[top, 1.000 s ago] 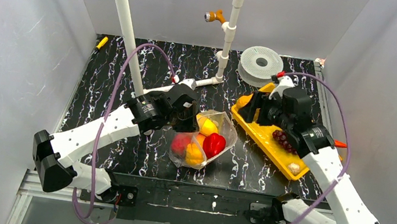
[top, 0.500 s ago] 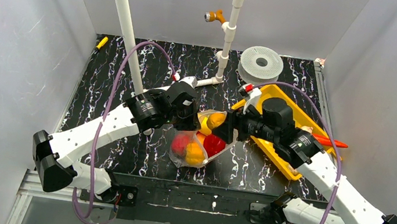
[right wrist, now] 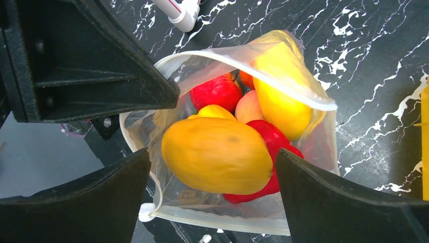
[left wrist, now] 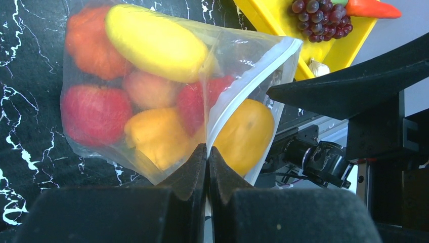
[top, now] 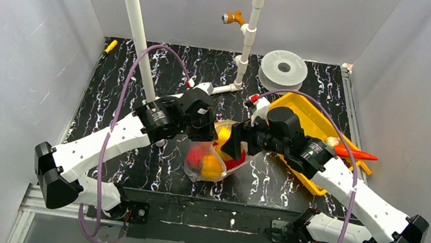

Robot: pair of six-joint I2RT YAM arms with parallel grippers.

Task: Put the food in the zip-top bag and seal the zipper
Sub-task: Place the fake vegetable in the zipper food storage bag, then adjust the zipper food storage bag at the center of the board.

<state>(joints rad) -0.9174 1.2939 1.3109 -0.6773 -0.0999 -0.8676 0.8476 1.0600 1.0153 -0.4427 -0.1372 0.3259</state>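
Note:
The clear zip-top bag (top: 212, 162) lies mid-table with its mouth up, holding several toy foods. My left gripper (top: 203, 134) is shut on the whitish zipper (left wrist: 253, 76) at the mouth's edge (left wrist: 207, 148). My right gripper (top: 232, 146) is open right above the mouth (right wrist: 212, 152). A yellow-orange fruit (right wrist: 217, 154) lies between its spread fingers, on top of a red pepper (right wrist: 278, 139). A yellow fruit (right wrist: 281, 101), a peach (right wrist: 248, 109) and a red tomato (right wrist: 215, 91) lie deeper inside. Purple grapes (left wrist: 318, 17) and an orange-red vegetable (top: 355, 154) lie on the tray.
The yellow tray (top: 304, 108) sits right of the bag, partly under my right arm. A white spool (top: 284, 71) stands at the back. A slanted white pipe (top: 135, 21) and an upright pipe stand (top: 249, 37) rise behind the bag.
My right gripper moved left from the tray to over the bag's mouth, carrying the yellow-orange fruit, and now stands open around it. My left gripper has kept its grip on the bag.

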